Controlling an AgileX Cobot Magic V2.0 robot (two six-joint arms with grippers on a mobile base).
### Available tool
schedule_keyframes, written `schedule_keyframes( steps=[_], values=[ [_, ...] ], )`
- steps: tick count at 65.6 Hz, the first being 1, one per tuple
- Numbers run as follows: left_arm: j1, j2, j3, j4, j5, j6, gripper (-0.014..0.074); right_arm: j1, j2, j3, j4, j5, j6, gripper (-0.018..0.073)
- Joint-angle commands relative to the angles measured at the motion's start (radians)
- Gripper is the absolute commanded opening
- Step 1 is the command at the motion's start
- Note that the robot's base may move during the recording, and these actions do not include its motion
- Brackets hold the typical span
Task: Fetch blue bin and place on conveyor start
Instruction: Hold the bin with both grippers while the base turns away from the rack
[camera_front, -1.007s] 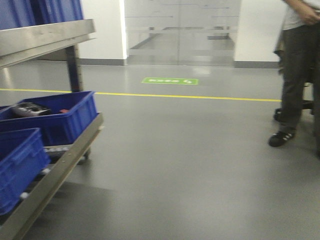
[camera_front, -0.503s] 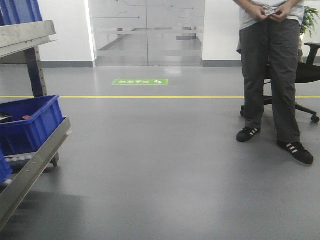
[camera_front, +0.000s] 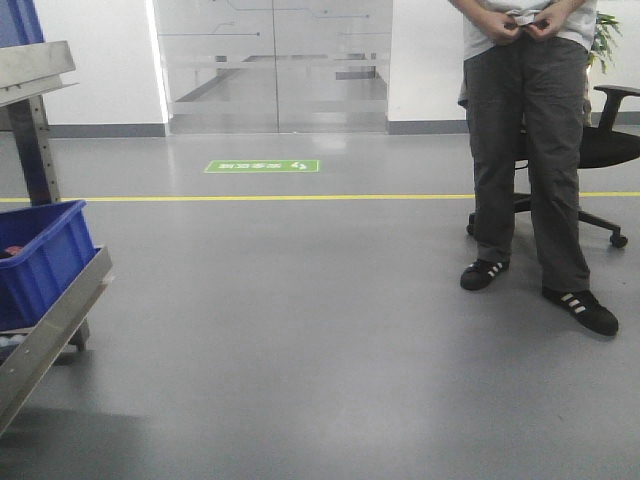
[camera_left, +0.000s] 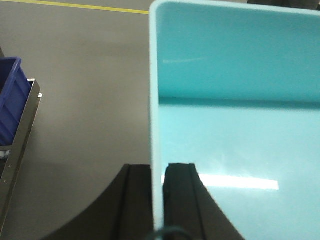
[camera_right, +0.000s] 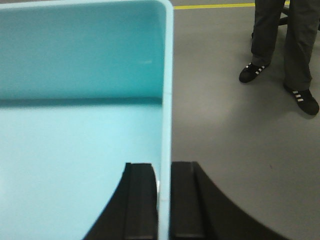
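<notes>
The left tool (camera_left: 159, 172) is clenched on the left wall of the blue bin (camera_left: 235, 130), with one finger outside the rim and one inside. The right tool (camera_right: 162, 170) is clamped the same way on the opposite wall. The bin hangs between both tools above the grey floor (camera_front: 320, 350). Front view: a dark blue crate (camera_front: 40, 260) sits on a steel rack (camera_front: 55, 310) at left. At right, a person (camera_front: 525, 150) stands before an office chair (camera_front: 612, 145). A yellow line (camera_front: 300, 197) and a green floor sign (camera_front: 262, 166) lie before the glass doors (camera_front: 275, 65).
</notes>
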Motion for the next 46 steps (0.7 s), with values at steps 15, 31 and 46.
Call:
schedule_keyframes(
  steps=[15,31,46],
  values=[
    [0.000,-0.015,-0.010,0.065,-0.011,0.009,-0.0111,-0.010,-0.019,-0.011,-0.061,-0.017,-0.008,-0.0158],
    [0.000,-0.013,-0.010,0.069,-0.013,0.009,-0.0111,-0.010,-0.019,-0.011,-0.061,-0.017,-0.008,-0.0158],
    [0.000,-0.013,-0.010,0.068,-0.016,0.009,-0.0111,-0.010,-0.019,-0.011,-0.061,-0.017,-0.008,-0.0158]
  ],
)
